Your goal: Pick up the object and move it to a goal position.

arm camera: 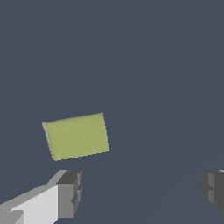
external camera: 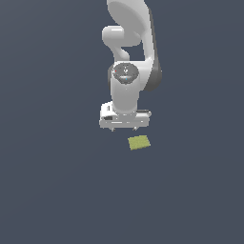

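Note:
The object is a small flat olive-green square block [external camera: 139,142] lying on the dark grey surface. My white gripper [external camera: 124,129] hangs just above the surface, a little toward the exterior view's left of the block and apart from it. In the wrist view the block [arm camera: 76,135] lies flat, not between the fingers. The fingertips [arm camera: 70,193] stand wide apart with nothing between them, so my gripper [arm camera: 140,192] is open and empty.
The dark grey surface [external camera: 57,190] spreads flat all around. The white arm [external camera: 127,57] rises above the gripper. No other objects or goal marker show.

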Controlling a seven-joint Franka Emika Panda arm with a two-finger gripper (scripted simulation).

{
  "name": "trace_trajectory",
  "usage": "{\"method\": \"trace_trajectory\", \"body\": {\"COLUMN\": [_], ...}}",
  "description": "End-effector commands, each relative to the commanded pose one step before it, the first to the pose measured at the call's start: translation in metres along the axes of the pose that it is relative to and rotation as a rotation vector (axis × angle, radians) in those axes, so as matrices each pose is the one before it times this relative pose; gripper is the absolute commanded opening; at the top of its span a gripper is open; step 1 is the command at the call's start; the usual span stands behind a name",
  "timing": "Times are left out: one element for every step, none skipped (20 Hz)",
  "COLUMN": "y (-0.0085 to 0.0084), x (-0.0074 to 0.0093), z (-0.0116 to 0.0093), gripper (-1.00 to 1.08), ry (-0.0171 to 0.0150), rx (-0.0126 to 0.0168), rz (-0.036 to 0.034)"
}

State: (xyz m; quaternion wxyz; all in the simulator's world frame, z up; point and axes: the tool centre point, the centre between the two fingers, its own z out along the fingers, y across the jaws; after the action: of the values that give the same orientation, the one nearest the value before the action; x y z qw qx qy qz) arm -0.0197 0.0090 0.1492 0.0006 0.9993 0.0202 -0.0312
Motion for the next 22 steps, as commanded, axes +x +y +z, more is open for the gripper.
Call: {"method": "trace_trajectory", "body": {"y": [0.00001,0.00045,0.00141,0.00236,0.00327,0.00422,0.00496,0.00432,0.00342,0.00249,0.00156,0.00047,-0.00042,-0.00071,-0.00061,-0.00058,-0.00056,-0.00054,-0.00058,-0.00071,-0.00092,-0.0011], "x": [0.0,0.00005,0.00014,0.00023,0.00032,0.00041,0.00048,0.00042,0.00032,0.00022,0.00013,0.00002,-0.00004,0.0,-0.00008,0.0,0.00003,0.00004,0.00006,0.00005,0.00004,0.00002], "z": [0.0,0.00004,0.00013,0.00021,0.00028,0.00034,0.00036,0.00026,0.00016,0.00006,0.0,-0.00009,-0.00004,0.0002,-0.00002,0.00025,0.00035,0.00045,0.00055,0.00064,0.00072,0.00081], "gripper": [1.0,1.0,1.0,1.0,1.0,1.0,1.0,1.0,1.0,1.0,1.0,1.0,1.0,1.0,1.0,1.0,1.0,1.0,1.0,1.0,1.0,1.0], "ry": [0.0,-0.00018,-0.00058,-0.00097,-0.00134,-0.00172,-0.00201,-0.00174,-0.00138,-0.001,-0.00065,-0.00016,0.00015,0.0,0.00055,0.00024,0.00022,0.00022,0.00025,0.0003,0.00037,0.00045], "rx": [0.0,-0.00005,-0.00012,-0.00021,-0.0003,-0.00041,-0.00051,-0.00048,-0.00041,-0.00032,-0.00024,-0.00009,0.00003,0.0,0.00028,0.0002,0.00024,0.00029,0.00034,0.00039,0.00046,0.00052], "rz": [0.0,0.00096,0.00295,0.00488,0.00663,0.00827,0.00919,0.00731,0.00506,0.0029,0.00098,-0.00067,-0.00096,0.0,0.00158,0.00315,0.00467,0.00617,0.00755,0.00878,0.00985,0.01098]}}
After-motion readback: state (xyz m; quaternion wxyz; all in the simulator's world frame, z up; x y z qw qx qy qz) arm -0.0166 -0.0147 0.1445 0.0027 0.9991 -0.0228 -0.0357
